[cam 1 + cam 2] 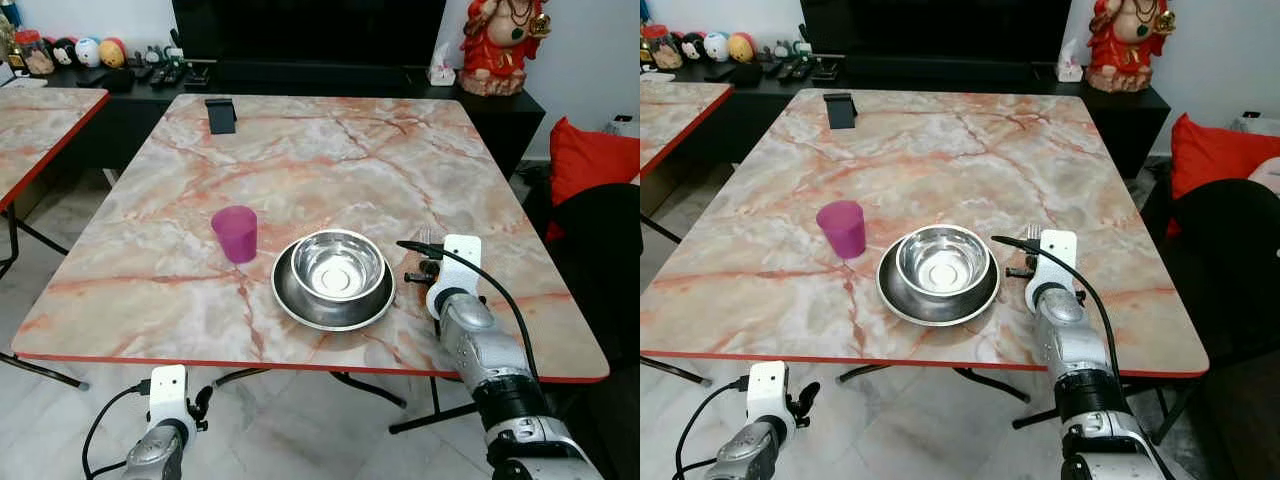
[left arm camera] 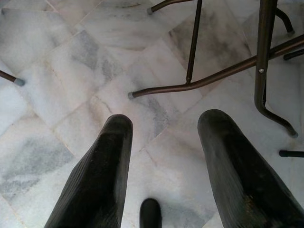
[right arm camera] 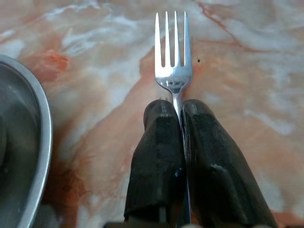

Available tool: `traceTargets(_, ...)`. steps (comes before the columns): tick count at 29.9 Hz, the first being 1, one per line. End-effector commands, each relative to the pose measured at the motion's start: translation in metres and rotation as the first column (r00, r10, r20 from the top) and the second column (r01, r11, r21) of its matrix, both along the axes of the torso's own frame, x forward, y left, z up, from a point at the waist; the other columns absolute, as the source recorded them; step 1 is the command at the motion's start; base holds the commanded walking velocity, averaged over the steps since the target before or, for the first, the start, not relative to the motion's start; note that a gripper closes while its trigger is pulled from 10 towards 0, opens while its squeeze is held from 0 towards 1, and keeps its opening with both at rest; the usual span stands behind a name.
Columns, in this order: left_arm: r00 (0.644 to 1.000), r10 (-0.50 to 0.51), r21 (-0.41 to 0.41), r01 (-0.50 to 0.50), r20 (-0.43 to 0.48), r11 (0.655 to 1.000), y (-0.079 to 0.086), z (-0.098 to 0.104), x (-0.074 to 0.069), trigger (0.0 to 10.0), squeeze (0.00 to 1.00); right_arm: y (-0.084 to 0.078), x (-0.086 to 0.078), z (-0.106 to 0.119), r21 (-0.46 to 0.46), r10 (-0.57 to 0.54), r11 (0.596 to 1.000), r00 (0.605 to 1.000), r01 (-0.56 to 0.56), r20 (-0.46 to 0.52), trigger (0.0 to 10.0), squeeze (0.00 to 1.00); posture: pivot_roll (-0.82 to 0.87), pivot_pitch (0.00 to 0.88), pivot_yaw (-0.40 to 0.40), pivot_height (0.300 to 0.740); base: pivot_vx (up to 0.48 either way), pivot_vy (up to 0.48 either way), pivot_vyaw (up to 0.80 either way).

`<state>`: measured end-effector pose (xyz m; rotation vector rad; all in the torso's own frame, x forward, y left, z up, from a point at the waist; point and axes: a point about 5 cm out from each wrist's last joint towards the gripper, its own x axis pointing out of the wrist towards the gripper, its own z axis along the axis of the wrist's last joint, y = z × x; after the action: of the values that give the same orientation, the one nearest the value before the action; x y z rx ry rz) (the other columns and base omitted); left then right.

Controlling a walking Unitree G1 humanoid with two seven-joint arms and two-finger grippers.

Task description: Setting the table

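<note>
Right gripper is pinching a fork over the marble table, just beside the steel plate near the table's front edge; left gripper is hanging spread above open floor

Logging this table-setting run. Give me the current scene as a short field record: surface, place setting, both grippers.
surface: marble-pattern table with a red edge
plate: steel plate near the front edge
bowl: steel bowl sitting in the plate
cup: purple cup upright, to the robot's left of the plate, apart from it
right gripper: shut on the fork, over the table just to the right of the plate, tines pointing away from the robot
left gripper: open, hanging below the table edge over the marble floor
far edge: black phone stand
</note>
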<state>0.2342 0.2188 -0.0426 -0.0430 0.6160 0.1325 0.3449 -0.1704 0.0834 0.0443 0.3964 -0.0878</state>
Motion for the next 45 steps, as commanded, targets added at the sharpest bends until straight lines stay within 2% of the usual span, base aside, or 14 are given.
traceTargets(1,1.0,-0.01,-0.001,0.01,-0.008,1.0,-0.001,0.0,0.001,10.0,0.0,0.001,0.004,0.004,0.0,-0.003,1.0,1.0,0.003,0.015,10.0,0.0,-0.03,0.0,-0.03,0.74,0.0,0.0,0.0)
traceTargets(18,1.0,-0.017,0.001,0.017,-0.011,1.0,-0.001,0.0,0.001,10.0,0.0,0.014,0.006,0.002,0.021,0.036,0.999,0.999,-0.037,0.035,10.0,0.0,-0.02,0.0,-0.029,0.74,0.0,0.0,0.0)
traceTargets(45,1.0,-0.013,0.002,0.013,-0.017,1.0,-0.001,-0.001,0.0,10.0,0.0,0.021,0.004,-0.006,0.012,0.047,0.999,0.999,-0.047,0.02,10.0,0.0,-0.02,0.0,-0.029,0.74,0.0,0.0,0.0)
